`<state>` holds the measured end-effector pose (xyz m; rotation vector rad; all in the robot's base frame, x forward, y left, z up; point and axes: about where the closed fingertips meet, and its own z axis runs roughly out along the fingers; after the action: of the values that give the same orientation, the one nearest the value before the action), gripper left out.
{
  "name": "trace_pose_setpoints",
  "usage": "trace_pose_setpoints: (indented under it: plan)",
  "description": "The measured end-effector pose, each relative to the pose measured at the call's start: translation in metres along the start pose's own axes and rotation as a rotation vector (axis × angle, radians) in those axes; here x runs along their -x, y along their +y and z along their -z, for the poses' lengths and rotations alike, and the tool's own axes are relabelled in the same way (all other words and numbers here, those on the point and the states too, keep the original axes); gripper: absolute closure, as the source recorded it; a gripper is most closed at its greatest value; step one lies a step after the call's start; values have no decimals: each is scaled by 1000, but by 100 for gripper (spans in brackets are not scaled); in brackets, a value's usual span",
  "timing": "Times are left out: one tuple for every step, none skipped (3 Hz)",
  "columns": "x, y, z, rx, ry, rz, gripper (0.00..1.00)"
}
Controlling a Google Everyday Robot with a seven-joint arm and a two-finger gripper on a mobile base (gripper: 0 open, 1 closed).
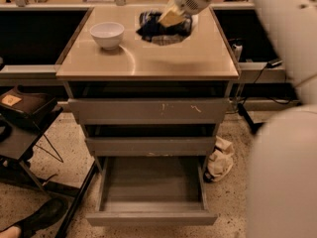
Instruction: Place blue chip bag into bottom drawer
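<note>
The blue chip bag [154,28], dark and crumpled, is at the back middle of the tan cabinet top [148,63]. My gripper [171,18] comes in from the upper right and is shut on the bag's top right part. The bag looks raised off the surface. The bottom drawer [151,217] is pulled out at floor level, a shallow grey tray with nothing in it. The two scratched drawers above it are closed.
A white bowl [106,33] stands on the left of the cabinet top. My white arm body [282,172] fills the right foreground. A crumpled cloth [218,160] lies on the floor right of the cabinet. A black stand [25,118] and a shoe [34,217] are at the left.
</note>
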<state>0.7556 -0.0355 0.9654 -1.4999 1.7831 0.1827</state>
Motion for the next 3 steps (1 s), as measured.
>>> trace_pose_setpoints:
  plan:
    - [42,17,98,-154,-130,-28,100]
    - [67,34,140,-229,-169,1,100]
    - [67,34,140,-229,-168,1,100]
